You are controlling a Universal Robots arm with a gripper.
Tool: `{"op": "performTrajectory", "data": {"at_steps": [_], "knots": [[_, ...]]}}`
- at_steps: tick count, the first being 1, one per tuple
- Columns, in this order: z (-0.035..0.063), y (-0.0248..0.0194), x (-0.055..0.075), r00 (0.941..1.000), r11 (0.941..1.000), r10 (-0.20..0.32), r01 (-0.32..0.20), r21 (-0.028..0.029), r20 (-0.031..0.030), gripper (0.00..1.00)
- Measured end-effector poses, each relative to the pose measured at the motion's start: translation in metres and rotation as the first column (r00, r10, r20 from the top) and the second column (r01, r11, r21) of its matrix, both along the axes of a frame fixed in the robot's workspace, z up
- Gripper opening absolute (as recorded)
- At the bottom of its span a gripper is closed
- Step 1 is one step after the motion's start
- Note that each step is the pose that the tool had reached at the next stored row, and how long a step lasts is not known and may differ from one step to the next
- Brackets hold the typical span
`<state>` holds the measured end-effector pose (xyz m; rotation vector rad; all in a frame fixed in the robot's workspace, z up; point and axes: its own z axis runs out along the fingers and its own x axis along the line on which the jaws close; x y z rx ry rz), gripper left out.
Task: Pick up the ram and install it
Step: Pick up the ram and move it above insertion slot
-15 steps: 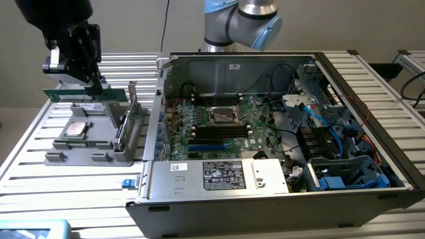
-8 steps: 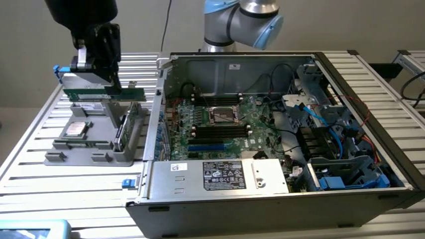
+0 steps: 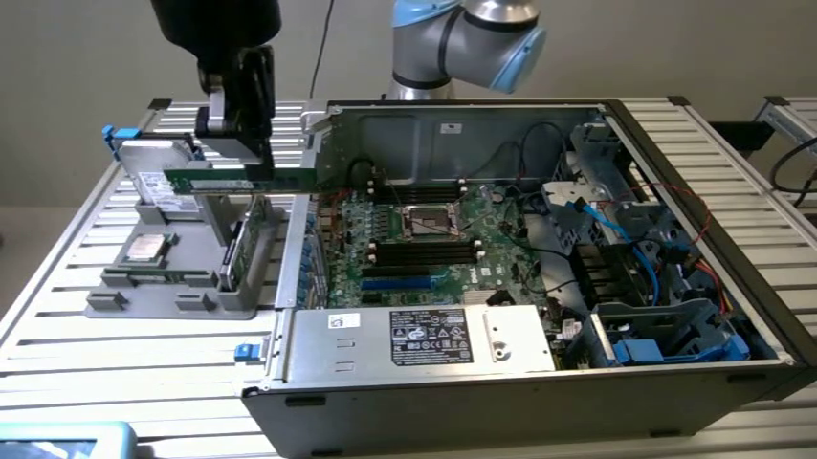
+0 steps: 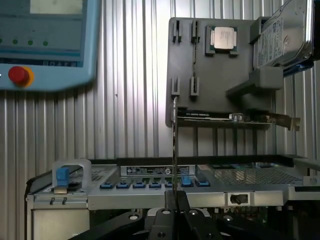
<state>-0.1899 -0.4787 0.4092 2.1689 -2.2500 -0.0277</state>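
Observation:
The ram [image 3: 243, 179] is a thin green stick held level in the air, above the grey parts holder [image 3: 166, 287] and just outside the wall of the open computer case [image 3: 511, 382] on the exterior view's left. My gripper [image 3: 249, 158] comes down from above and is shut on its middle. In the wrist view the ram [image 4: 174, 145] appears edge-on as a thin line rising from between my closed fingers [image 4: 184, 212]. The motherboard [image 3: 434, 239] lies inside the case, with black slots [image 3: 422, 251] and a blue slot [image 3: 396, 283].
The parts holder carries a CPU [image 3: 143, 247], a hard drive [image 3: 160, 177] and a green card with a metal bracket [image 3: 236, 253]. A silver power supply [image 3: 422, 337] fills the case's near side, with cables and drive cages [image 3: 638, 277] on the exterior view's right. A teach pendant [image 4: 45, 40] lies on the slatted table.

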Motion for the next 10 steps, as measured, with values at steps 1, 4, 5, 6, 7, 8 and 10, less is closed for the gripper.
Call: {"op": "performTrajectory", "data": {"at_steps": [1,4,5,6,7,8,10], "knots": [[0.0,0.0,0.005,1.0,1.0,0.0,0.0,0.0,-0.0002,0.13],[-0.0001,0.0,0.018,1.0,1.0,0.0,0.0,0.0,-0.0002,0.13],[-0.0001,0.0,0.023,1.0,1.0,0.0,0.0,0.0,-0.0002,0.13],[-0.0002,0.0,0.027,1.0,1.0,0.0,0.0,0.0,-0.0002,0.13],[-0.0002,0.0,0.032,1.0,1.0,0.0,0.0,0.0,-0.0002,0.13],[-0.0004,0.0,0.037,1.0,1.0,0.0,0.0,0.0,-0.0002,0.13],[-0.0006,0.0,0.046,1.0,1.0,0.001,-0.001,0.0001,-0.0002,0.13]]}}
